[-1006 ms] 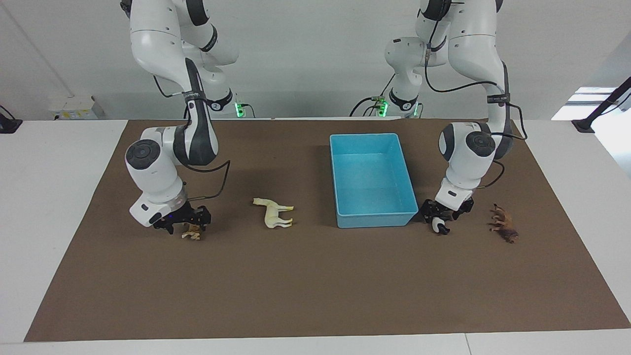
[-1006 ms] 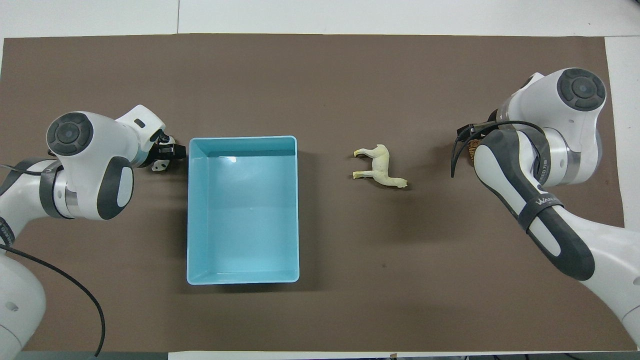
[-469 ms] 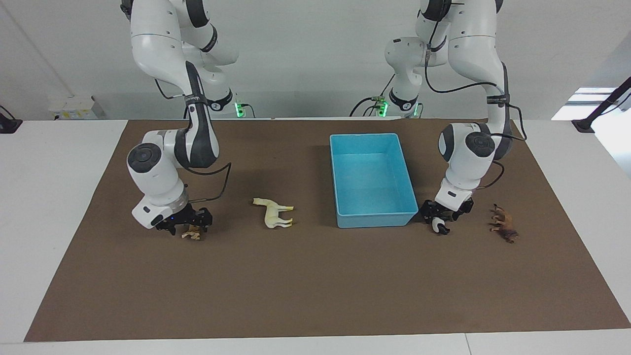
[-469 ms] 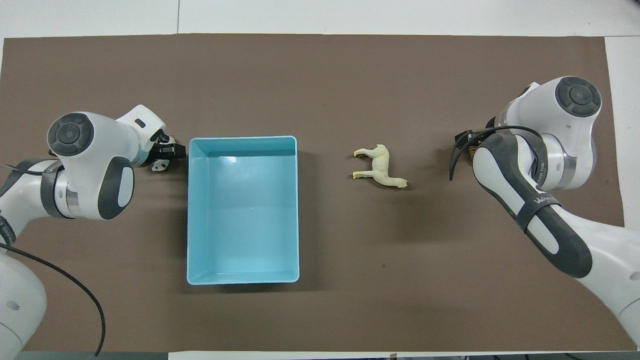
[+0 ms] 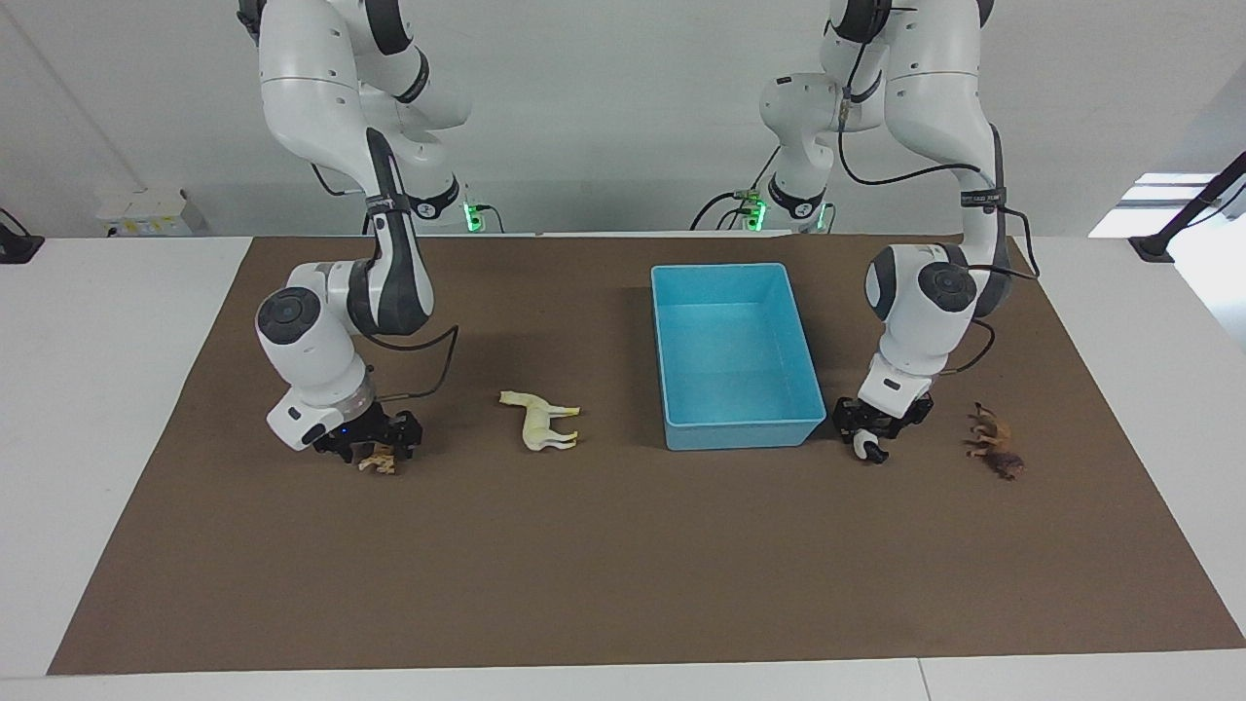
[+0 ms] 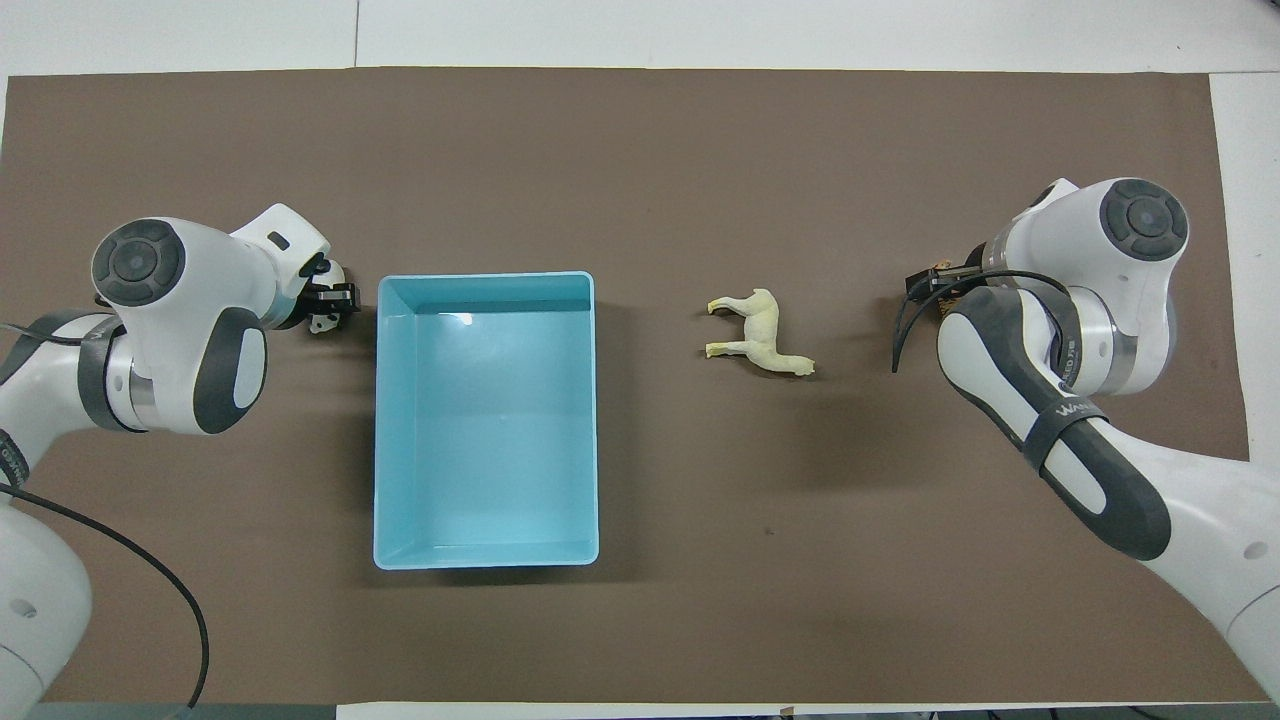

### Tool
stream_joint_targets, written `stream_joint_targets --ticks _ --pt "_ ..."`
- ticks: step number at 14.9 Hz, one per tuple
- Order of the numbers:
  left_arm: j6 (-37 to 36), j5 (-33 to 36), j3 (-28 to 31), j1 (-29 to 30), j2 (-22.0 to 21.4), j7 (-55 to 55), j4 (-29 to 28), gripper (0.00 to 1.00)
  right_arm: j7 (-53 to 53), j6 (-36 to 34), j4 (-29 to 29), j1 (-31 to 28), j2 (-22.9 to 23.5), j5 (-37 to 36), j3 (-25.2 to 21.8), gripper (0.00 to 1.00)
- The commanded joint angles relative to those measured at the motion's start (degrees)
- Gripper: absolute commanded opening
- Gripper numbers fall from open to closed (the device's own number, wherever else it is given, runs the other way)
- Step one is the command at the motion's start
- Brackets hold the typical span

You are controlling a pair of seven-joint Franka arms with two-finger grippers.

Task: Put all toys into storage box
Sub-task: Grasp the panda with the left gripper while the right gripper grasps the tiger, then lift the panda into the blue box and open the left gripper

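The light blue storage box (image 5: 738,434) (image 6: 386,420) stands empty on the brown mat. My left gripper (image 5: 869,435) (image 6: 325,309) is closing on the black-and-white panda (image 5: 865,449) (image 6: 322,322), on the mat beside the box's corner. My right gripper (image 5: 380,448) is closing on the orange striped tiger (image 5: 379,461) (image 6: 941,271), just above the mat toward the right arm's end. The cream-white horse (image 5: 541,421) (image 6: 762,336) lies on its side between the tiger and the box. The brown lion (image 5: 996,443) lies toward the left arm's end; the left arm hides it in the overhead view.
A brown mat (image 5: 604,565) covers most of the white table. Both arms' cables hang close to their wrists.
Both grippers have come down slightly. The panda is still on the mat. The horse, lion and box have not moved.
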Motion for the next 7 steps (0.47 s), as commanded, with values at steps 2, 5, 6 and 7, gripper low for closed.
stream_joint_targets --ticks 2,5,6,7 --pt "-7.92 1.02 -0.09 0.13 1.03 -1.25 6.12 0.5 -0.27 0.76 -1.55 -0.22 -1.47 1.04 0.39 0.1" --pt "-17.2 0.76 0.0 -0.05 -0.81 -1.25 10.23 0.51 -0.27 0.32 -1.2 -0.13 -1.46 1.04 0.39 0.0" --pt "-22.29 0.67 -0.09 -0.31 -2.21 -1.43 12.69 0.51 -0.27 0.14 -1.02 -0.13 -1.38 1.04 0.39 0.0" --pt "-27.04 0.32 -0.26 -0.66 -3.44 -2.56 14.8 0.51 -0.27 0.14 -1.02 -0.13 -1.38 1.13 0.39 0.0"
